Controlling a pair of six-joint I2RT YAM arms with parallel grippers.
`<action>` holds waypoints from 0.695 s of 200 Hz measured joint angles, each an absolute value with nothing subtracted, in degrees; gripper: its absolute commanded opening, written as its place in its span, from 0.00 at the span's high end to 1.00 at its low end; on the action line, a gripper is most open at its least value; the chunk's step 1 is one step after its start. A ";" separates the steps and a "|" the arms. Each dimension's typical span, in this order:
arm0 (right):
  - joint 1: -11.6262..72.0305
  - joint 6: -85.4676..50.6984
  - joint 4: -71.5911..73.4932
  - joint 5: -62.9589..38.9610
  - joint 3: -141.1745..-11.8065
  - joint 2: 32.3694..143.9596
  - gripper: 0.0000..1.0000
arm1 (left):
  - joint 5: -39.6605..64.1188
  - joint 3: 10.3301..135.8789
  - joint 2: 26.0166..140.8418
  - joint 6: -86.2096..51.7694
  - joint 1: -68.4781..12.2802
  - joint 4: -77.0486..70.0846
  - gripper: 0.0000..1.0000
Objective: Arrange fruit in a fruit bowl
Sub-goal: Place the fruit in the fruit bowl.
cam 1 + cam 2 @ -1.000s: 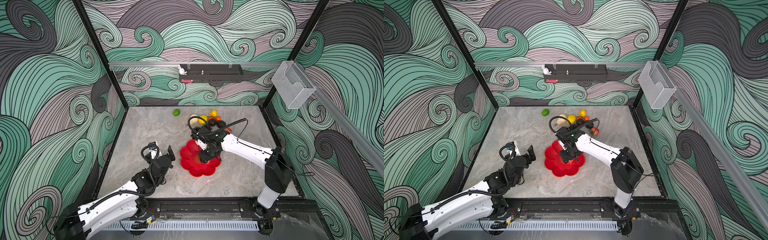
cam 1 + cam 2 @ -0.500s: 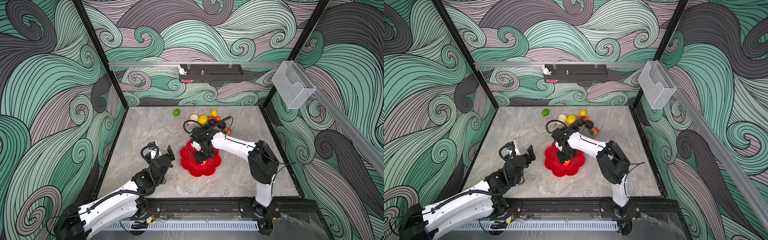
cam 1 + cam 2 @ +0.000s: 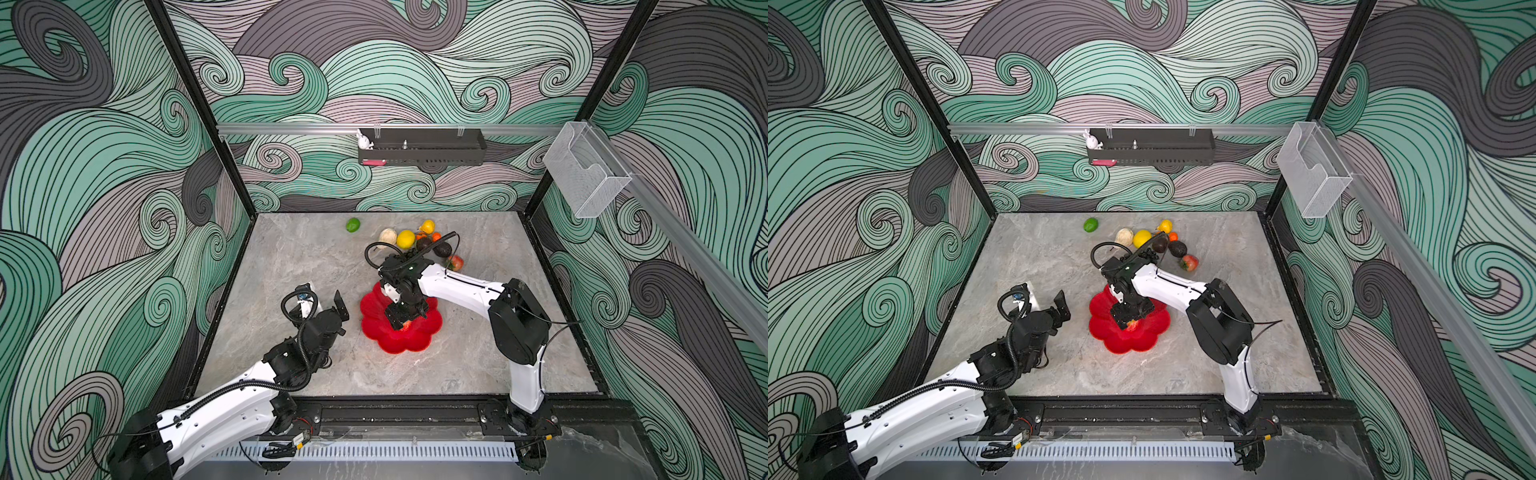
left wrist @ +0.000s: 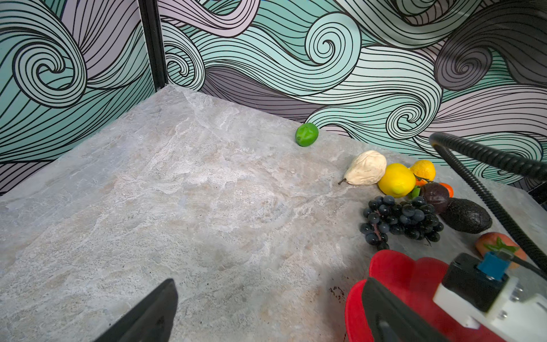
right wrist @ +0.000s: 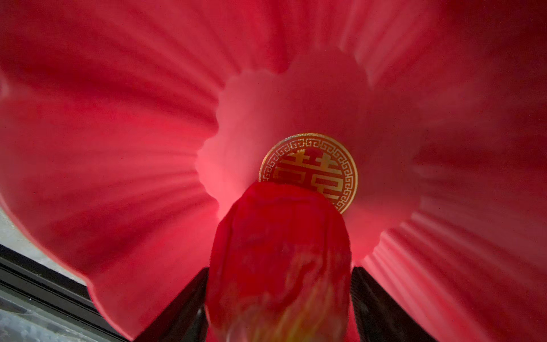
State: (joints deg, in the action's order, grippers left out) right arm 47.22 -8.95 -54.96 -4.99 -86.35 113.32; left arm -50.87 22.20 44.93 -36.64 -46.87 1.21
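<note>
The red scalloped fruit bowl [image 3: 399,343] [image 3: 1125,343] lies mid-table. My right gripper [image 3: 405,318] [image 5: 279,278] reaches down into it, its fingers either side of a red apple [image 5: 281,251] [image 3: 1132,325] low over the bowl floor; a thin gap shows on one side, so it is open. Far behind the bowl lies the rest of the fruit: a lime [image 3: 353,225], a pear [image 3: 387,235], a lemon [image 3: 406,239], black grapes [image 4: 399,219], an avocado [image 3: 443,249] and another apple [image 3: 456,262]. My left gripper [image 3: 323,296] [image 4: 269,285] hangs open and empty left of the bowl.
A black shelf [image 3: 422,151] and a white wire-mesh bin [image 3: 582,174] hang on the walls above the table. The right arm's cable [image 4: 485,192] loops over the fruit pile. A black frame rail [image 3: 395,409] runs along the table's front edge.
My right gripper has come down in the bowl with the apple while its elbow swung; its fingers have parted slightly. The left arm has not moved.
</note>
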 measured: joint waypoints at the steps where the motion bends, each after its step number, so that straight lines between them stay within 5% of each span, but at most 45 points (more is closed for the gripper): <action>1: 47.22 -8.95 -54.96 -4.95 -86.35 113.32 0.22 | -50.87 22.20 44.93 -36.64 -46.87 1.21 0.01; 139: 47.24 -9.02 -54.87 -2.35 -86.35 112.62 0.15 | -50.63 22.20 45.30 -36.84 -46.13 1.21 0.01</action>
State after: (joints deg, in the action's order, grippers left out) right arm 47.24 -9.02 -54.87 -2.35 -86.35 112.62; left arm -50.63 22.20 45.30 -36.84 -46.13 1.21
